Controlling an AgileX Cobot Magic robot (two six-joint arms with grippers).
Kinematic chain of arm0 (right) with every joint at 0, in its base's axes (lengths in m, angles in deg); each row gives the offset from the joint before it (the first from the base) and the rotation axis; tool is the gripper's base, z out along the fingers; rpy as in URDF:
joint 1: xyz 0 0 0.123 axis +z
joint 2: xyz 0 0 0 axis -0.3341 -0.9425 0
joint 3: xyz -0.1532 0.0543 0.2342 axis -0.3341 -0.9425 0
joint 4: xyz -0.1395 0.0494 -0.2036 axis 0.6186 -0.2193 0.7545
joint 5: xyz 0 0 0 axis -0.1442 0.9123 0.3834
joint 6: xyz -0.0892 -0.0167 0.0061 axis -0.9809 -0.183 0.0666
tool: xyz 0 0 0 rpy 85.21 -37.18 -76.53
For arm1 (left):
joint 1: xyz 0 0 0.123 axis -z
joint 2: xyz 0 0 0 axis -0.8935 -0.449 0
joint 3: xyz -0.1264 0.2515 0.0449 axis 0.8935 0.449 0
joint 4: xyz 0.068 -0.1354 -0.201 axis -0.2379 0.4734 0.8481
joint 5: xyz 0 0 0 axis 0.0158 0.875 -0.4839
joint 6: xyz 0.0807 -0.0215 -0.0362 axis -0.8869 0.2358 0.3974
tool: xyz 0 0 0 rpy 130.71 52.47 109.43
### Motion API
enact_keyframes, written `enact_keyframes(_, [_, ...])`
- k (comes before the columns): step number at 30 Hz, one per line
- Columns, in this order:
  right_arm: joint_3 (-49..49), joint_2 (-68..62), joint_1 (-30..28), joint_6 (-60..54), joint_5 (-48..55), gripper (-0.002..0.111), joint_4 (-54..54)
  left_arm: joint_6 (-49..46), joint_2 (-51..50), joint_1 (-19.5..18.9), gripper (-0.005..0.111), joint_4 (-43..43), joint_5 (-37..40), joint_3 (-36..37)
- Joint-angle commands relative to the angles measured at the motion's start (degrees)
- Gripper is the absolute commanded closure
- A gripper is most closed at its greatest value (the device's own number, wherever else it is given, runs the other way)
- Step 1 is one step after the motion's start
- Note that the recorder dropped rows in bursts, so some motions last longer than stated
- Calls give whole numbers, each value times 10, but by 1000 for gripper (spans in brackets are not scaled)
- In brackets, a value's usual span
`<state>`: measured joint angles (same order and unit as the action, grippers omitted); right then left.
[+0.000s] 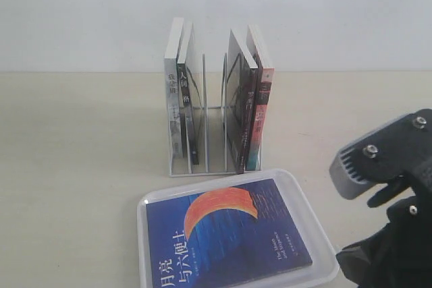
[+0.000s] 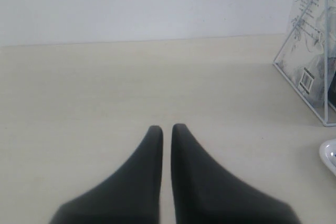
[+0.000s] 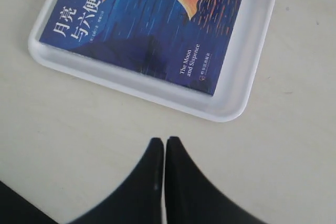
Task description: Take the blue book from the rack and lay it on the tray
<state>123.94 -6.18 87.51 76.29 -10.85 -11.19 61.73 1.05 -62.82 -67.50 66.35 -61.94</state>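
Table (image 2: 79,103), left side: the left gripper (image 2: 167,129) is pinched shut, empty. The rack (image 1: 202,172) stands mid-table. Toward the front edge, the blue book (image 1: 229,234) lies flat in the tray (image 1: 312,227). The right gripper (image 3: 165,142) is closed on nothing. The paperback looks light, bendy and glossy; its spine edge seems the best place to grip.

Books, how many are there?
5. In the rack, the pale-spined book and a black-spined book stand on the left, the dark-spined book and the red-and-teal book on the right. The blue book lies flat on the tray. Thinner ones could be hidden.
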Motion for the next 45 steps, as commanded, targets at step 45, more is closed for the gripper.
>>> enact_keyframes(45, [-288,27,-8,7,-360,108,-27,-2,2,1,102,4,-2,2])
